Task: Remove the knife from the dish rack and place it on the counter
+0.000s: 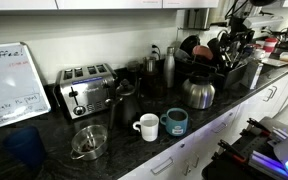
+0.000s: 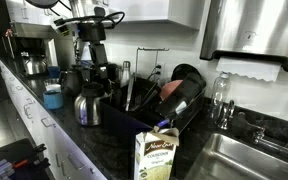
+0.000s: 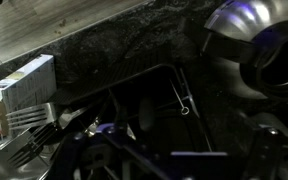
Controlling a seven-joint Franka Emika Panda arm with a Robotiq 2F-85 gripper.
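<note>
The black dish rack stands on the dark speckled counter at the far end and is crowded with dark dishes and utensils. It also shows in an exterior view beside the sink. My gripper hangs over the rack and also shows in an exterior view. The wrist view is dark. It shows rack wire and fork tines. I cannot pick out the knife. The jaws are lost in shadow.
A chrome toaster, a steel kettle, two mugs and a metal bowl stand on the counter. A food box stands at the rack's near end. A sink lies beyond it.
</note>
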